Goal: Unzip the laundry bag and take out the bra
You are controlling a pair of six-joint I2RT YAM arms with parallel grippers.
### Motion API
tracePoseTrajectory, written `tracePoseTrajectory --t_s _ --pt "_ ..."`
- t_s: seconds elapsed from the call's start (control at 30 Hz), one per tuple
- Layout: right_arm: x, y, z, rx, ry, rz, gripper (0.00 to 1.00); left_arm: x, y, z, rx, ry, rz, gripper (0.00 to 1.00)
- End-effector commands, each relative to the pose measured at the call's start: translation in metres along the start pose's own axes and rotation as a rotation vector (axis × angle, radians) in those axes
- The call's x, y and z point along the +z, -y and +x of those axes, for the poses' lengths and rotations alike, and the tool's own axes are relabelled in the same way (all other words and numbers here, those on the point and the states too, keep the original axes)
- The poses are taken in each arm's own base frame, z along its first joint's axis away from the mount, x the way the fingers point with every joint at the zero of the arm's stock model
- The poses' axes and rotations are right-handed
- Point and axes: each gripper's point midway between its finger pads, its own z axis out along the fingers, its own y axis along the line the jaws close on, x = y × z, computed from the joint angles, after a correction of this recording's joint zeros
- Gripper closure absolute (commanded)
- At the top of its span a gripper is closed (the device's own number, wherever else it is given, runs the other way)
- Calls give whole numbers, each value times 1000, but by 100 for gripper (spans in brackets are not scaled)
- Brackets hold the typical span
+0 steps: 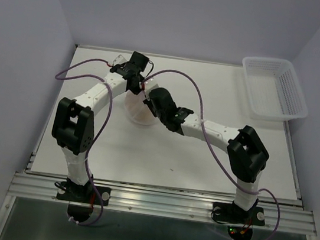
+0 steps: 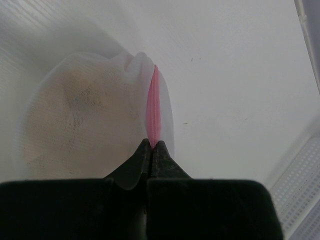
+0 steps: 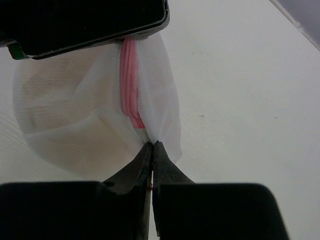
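The laundry bag (image 1: 140, 111), a round white mesh pouch with a pink zipper rim (image 2: 153, 107), is held up above the table by both grippers. My left gripper (image 2: 152, 143) is shut on the pink zipper rim at the bag's edge. My right gripper (image 3: 152, 145) is shut on the white mesh just below the zipper's end (image 3: 129, 82). The bra shows only as a pale beige shape through the mesh (image 2: 75, 112), inside the bag. In the top view the left gripper (image 1: 139, 88) and the right gripper (image 1: 150, 103) meet over the bag.
A white plastic lattice basket (image 1: 274, 88) stands at the back right of the table; its corner shows in the left wrist view (image 2: 300, 192). The left gripper's body (image 3: 85, 22) fills the top of the right wrist view.
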Motion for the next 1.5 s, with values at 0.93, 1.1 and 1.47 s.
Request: tracePoseTrajectory --t_s 0.93,1.1,1.47 --pt "-38 1 10 266 18 -178 97 3 -25 -16 -26 21 -51 100" --pt "-42 -7 12 223 23 -237 96 1 -26 -19 -30 32 -54 100" --pt "-43 17 30 290 -35 -99 99 2 -31 -25 -16 46 -60 100"
